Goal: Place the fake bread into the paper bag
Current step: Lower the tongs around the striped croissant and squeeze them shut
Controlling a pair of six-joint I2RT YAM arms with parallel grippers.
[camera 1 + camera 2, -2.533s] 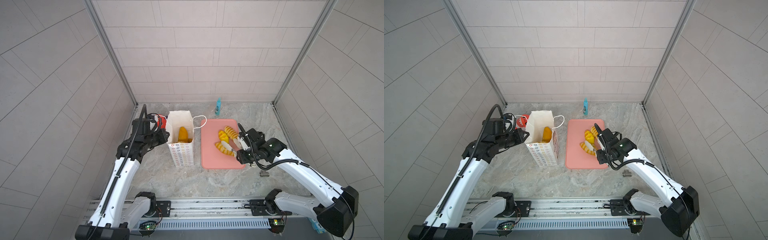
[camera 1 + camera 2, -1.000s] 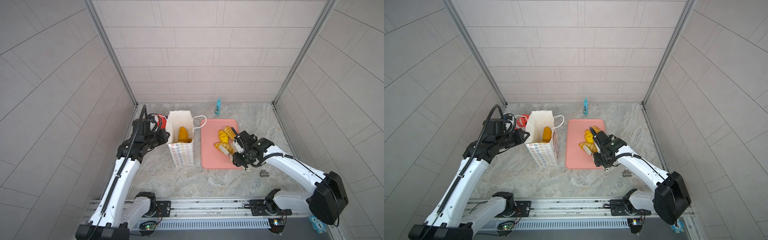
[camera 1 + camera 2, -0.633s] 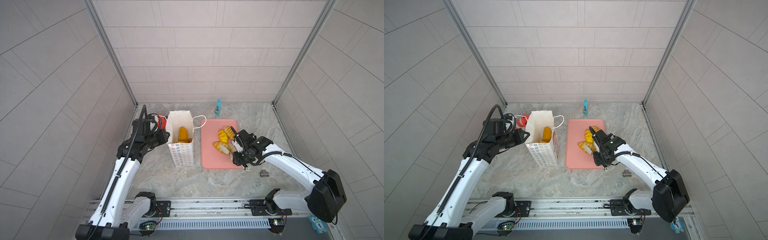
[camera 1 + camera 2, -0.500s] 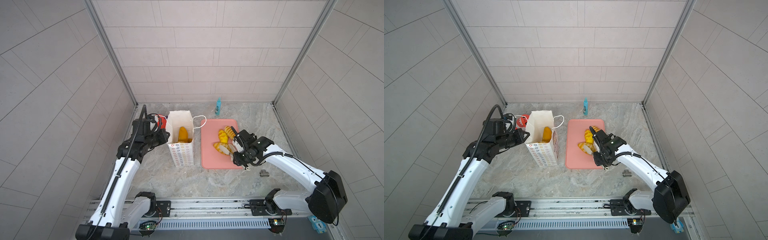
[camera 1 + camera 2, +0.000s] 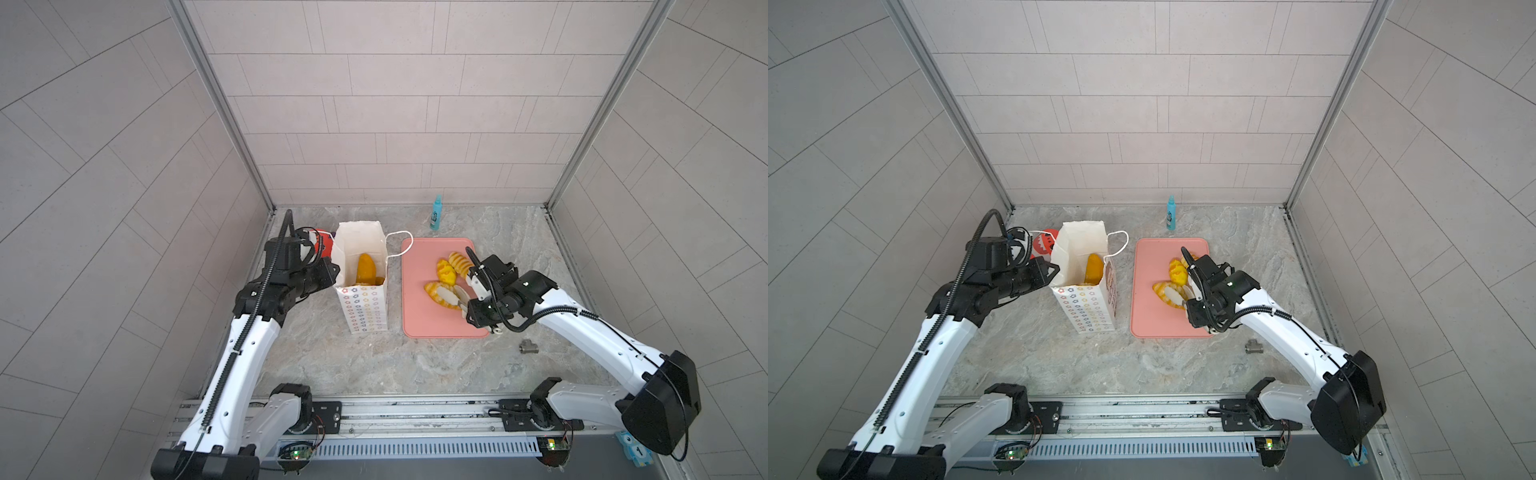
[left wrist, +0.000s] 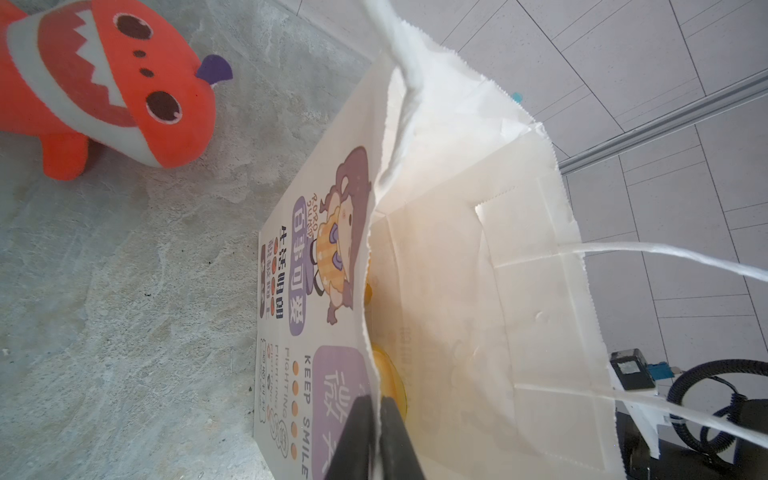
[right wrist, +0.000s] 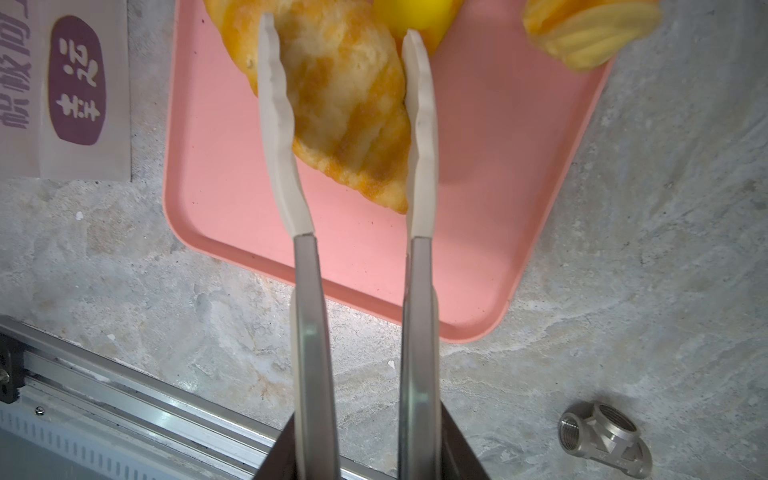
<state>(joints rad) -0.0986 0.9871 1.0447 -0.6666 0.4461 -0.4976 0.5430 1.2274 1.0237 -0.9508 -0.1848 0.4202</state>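
- Left gripper (image 6: 377,401) pinches closed on the rim of the tall white paper bag (image 6: 436,249); its print reads "KEEP SMILE", "FIGHTING".
- Glossy golden toy loaf (image 5: 365,268) stands inside, partly hidden.
- Right gripper (image 7: 337,25) squeezes a striped golden toy roll (image 7: 345,104) mid flat pink tray (image 7: 232,166).

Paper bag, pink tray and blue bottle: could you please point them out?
paper bag (image 5: 365,307), in a top view, flowered side.
pink tray (image 5: 424,318), in a top view, bare surface.
blue bottle (image 5: 436,214), in a top view, body.
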